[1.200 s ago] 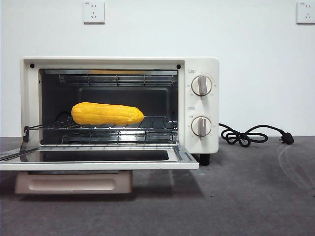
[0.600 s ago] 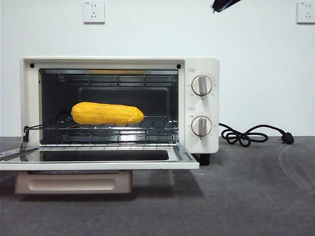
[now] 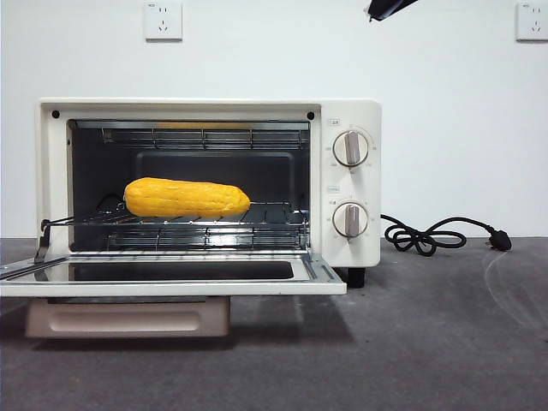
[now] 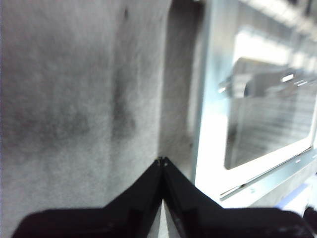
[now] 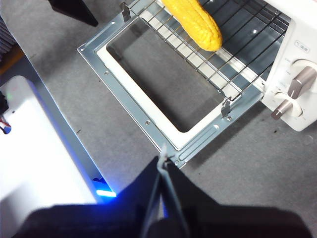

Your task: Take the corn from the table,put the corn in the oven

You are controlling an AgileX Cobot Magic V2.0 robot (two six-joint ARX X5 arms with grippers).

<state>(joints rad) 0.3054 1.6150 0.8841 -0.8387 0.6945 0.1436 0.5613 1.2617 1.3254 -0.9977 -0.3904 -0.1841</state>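
The yellow-orange corn (image 3: 187,198) lies lengthwise on the wire rack (image 3: 257,221) inside the cream-white oven (image 3: 351,111), towards its left side. The oven's glass door (image 3: 171,288) hangs fully open and flat. From above, the right wrist view shows the corn (image 5: 194,20) on the rack, with my right gripper (image 5: 164,158) shut and empty high over the door's near corner (image 5: 198,144). My left gripper (image 4: 162,159) is shut and empty over the table (image 4: 74,99), beside the door's metal frame (image 4: 208,124). Neither gripper touches the corn.
A black gripper tip (image 3: 390,8) pokes in at the front view's top edge. A black cord with its plug (image 3: 428,235) lies on the table right of the oven. Two knobs (image 3: 350,148) sit on the oven's right panel. The robot's white base (image 5: 34,144) shows near the door.
A black gripper tip has come into the top edge of the front view since one second ago. The corn and the oven door have not moved.
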